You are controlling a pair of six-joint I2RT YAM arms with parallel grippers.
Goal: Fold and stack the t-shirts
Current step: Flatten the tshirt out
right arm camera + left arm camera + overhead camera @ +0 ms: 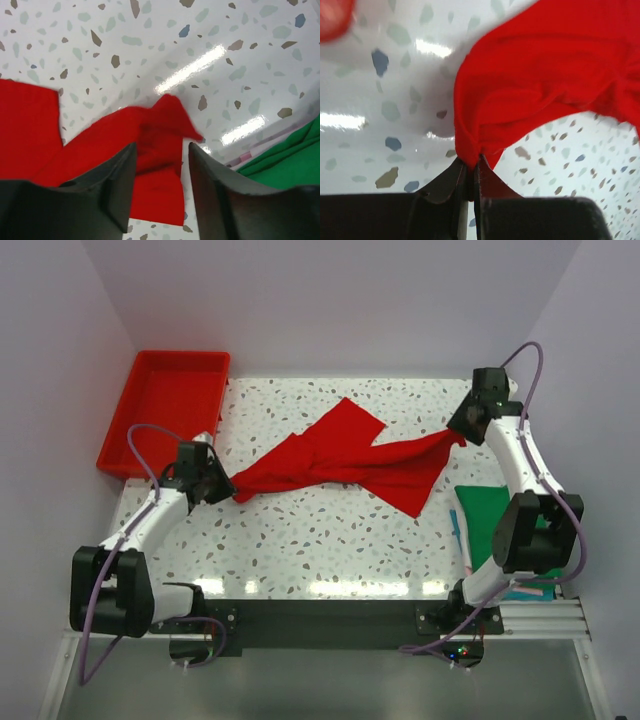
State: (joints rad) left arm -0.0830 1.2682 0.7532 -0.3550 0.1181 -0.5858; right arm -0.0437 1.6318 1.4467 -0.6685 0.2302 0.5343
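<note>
My left gripper is pinched tight, jaws closed on a bunched corner of the red t-shirt, cloth squeezed right between the fingertips. My right gripper stands with jaws moderately apart, gripping nothing; the shirt's other end is still up off the table at the tips.

The red shirt is strung out across the middle between my two arms, rumpled, one flap pointing to the far edge and another toward the near right. Speckled tabletop shows all along its near side and behind it too.

The count: one red shirt. One folded green t-shirt sits at the right edge, beside my right arm and apart from the red one. A teal edge peeks out on its left; whether that's another shirt, I can't tell. One red tray sits at the far left corner.
</note>
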